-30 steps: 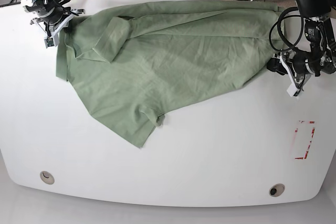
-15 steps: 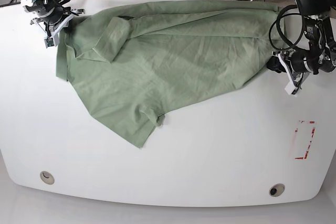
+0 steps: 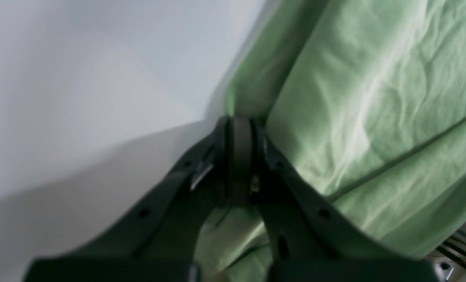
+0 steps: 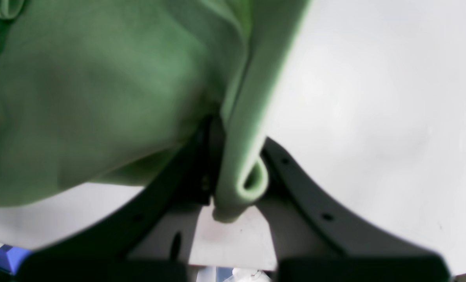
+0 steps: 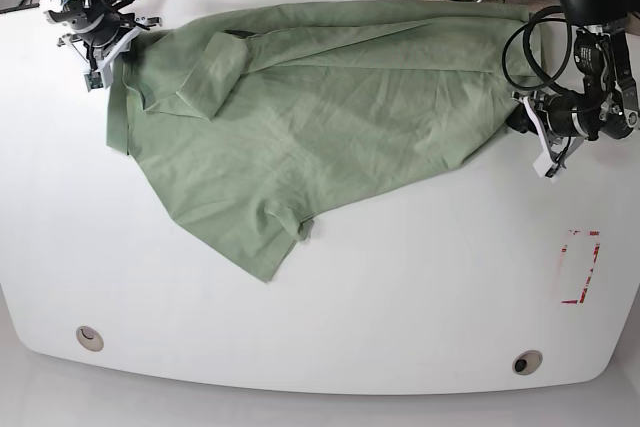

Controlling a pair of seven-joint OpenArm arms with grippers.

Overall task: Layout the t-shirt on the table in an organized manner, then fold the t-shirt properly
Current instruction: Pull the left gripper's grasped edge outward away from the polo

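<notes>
Left gripper (image 5: 528, 119) is pinching the t-shirt (image 5: 320, 107) at its edge on the base view's right, fingers pressed together on fabric. Right gripper (image 5: 112, 47) is clamping a rolled edge at the opposite end. Between them, the crumpled shirt is lying lengthwise across the far half of the bench (image 5: 400, 287); no containers are present.

The t-shirt (image 5: 310, 117) lies spread across the far half of the table (image 5: 400, 297). The right gripper (image 5: 105, 47) sits at its far-left corner, the left gripper (image 5: 522, 119) at its right edge.
</notes>
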